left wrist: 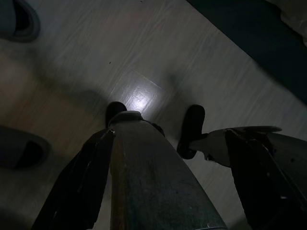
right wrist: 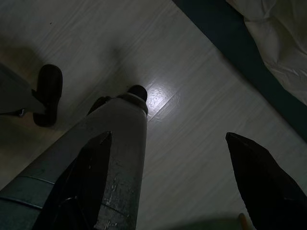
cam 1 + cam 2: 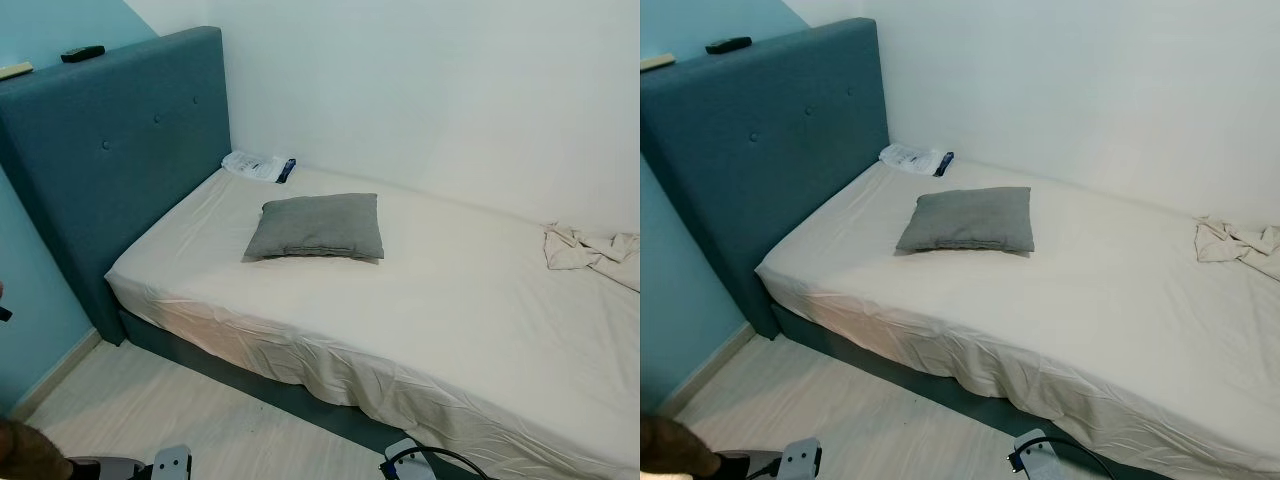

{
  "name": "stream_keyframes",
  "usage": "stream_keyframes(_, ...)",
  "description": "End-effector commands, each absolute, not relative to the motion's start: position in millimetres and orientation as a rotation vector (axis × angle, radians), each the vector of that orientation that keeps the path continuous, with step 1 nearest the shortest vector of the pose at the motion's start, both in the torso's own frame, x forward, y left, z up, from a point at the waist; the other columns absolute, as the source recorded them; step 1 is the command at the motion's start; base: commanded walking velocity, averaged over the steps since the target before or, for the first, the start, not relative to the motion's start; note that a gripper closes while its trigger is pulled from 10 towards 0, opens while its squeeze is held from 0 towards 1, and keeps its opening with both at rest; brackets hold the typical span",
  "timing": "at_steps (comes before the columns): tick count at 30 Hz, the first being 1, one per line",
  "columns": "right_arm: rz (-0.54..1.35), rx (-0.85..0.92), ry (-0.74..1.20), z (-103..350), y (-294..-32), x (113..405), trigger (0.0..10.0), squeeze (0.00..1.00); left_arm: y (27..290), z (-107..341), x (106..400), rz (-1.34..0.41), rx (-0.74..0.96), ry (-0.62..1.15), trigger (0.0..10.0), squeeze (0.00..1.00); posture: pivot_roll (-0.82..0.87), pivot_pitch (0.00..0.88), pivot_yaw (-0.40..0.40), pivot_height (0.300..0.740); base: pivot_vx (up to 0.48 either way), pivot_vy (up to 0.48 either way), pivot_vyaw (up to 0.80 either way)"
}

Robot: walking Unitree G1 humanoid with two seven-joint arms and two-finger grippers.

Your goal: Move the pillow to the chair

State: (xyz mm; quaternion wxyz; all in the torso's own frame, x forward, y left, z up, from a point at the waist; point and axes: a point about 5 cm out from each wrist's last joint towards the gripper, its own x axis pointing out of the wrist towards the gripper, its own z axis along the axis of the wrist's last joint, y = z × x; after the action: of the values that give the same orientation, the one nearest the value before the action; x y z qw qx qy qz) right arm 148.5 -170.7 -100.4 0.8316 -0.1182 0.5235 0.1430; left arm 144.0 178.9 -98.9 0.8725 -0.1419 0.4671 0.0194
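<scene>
The left tool (image 1: 163, 191) hangs low over the pale wood floor (image 1: 144, 52) beside the bed, its two black fingers (image 1: 79, 182) spread apart and grasping nothing; between them the wrist view looks down past the robot's silver leg to its dark feet on the boards. The right tool (image 2: 168, 187) hangs the same way, released, its fingers (image 2: 261, 182) wide apart over the floor, with the dark bed base and a fold of the cream sheet just beyond them. The grey pillow (image 3: 315, 226) lies flat on the bed (image 3: 420, 300), on the cream sheet, in the half of the bed nearer the headboard and well apart from both tools. The blue padded headboard (image 3: 110, 150) stands at the bed's head against a light blue wall, and a dark remote (image 3: 82, 53) rests on its top edge, with a pale flat object (image 3: 14, 70) near it that is too small to identify. A white packet with a dark strip (image 3: 258, 166) lies in the bed's corner where headboard and white wall meet, beyond the pillow. A crumpled cream cloth (image 3: 592, 250) sits on the bed toward its foot, near the wall and far from the pillow.
</scene>
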Motion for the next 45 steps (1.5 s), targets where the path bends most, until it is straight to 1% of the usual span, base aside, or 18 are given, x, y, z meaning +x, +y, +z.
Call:
stream_keyframes(1,0.315,-0.236,1.178,-107,-168,131,10.0,0.00,180,-99,143,0.025,-0.278,0.990,10.0,0.00,0.02,0.021,-0.042,0.738,0.000,0.000,0.00)
stream_keyframes(24,0.315,-0.237,1.176,-108,-167,129,10.0,0.00,181,-99,143,0.027,-0.285,0.990,10.0,0.00,0.02,0.018,-0.046,0.738,0.000,0.000,0.00)
stream_keyframes(31,0.312,-0.231,1.175,-108,-164,128,10.0,0.00,183,-99,142,0.025,-0.277,0.994,10.0,0.00,0.01,0.020,-0.030,0.738,0.000,0.000,0.00)
stream_keyframes(39,0.315,-0.226,1.182,-109,-160,125,10.0,0.00,184,-100,140,0.016,-0.263,1.003,10.0,0.00,0.01,0.029,-0.030,0.738,0.000,0.000,0.00)
stream_keyframes(45,0.307,-0.213,1.182,-110,-158,123,10.0,0.00,186,-100,138,0.016,-0.251,1.011,10.0,0.00,0.01,0.031,-0.004,0.738,0.000,0.000,0.00)
